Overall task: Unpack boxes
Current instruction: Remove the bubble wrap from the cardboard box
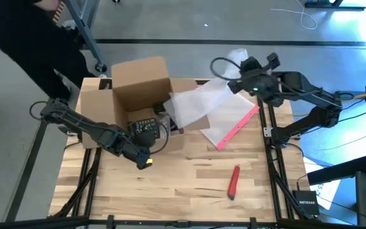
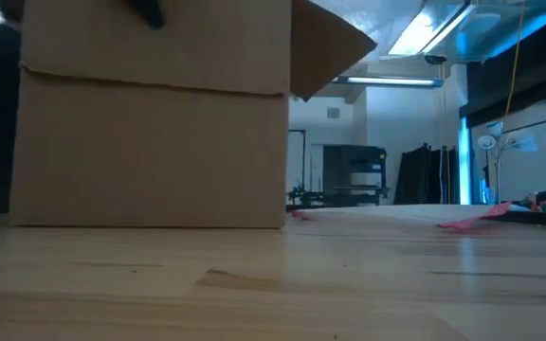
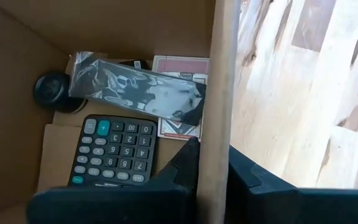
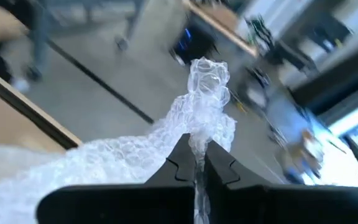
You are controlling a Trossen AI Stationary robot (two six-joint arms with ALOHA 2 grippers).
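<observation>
**Cardboard box pinned at its wall, bubble wrap pinched clear of it**

Cardboard box (image 1: pixel 129 102) sits on the left half of the wooden table (image 1: pixel 183 184), flaps up and open; we see it fill the left of the low view as a plain brown wall (image 2: pixel 150 142). A person in dark clothing (image 1: pixel 24 44) stands off the table's far left corner.

We find the left gripper (image 1: pixel 146 141) at the box's near-right wall, fingers closed on that wall: in the left wrist view one finger (image 3: pixel 185 168) is inside the box and the other outside, with the cardboard edge (image 3: pixel 219 93) clamped between them. Inside the box we see a calculator (image 3: pixel 114 152) with dark keys and two teal keys, lying flat on the bottom. Beyond it lies a shiny dark plastic-wrapped item (image 3: pixel 138 90), resting across a red-bordered card or packet (image 3: pixel 182 65). A round black object (image 3: pixel 51 90) sits in the corner beside the wrapped item; we cannot tell what it is.

Moving right, a sheet of bubble wrap (image 1: pixel 192 105) drapes from the box's right edge up toward the right gripper (image 1: pixel 240 79), which is above the table's far-right area. Its fingers are clamped shut on a bunched end of the wrap (image 4: pixel 207 93). Under the wrap a clear pouch with a pink-red zip edge (image 1: pixel 237 124) lies flat on the table. A red pen-like tool (image 1: pixel 234 181) lies alone near the front right, well apart from everything.
</observation>
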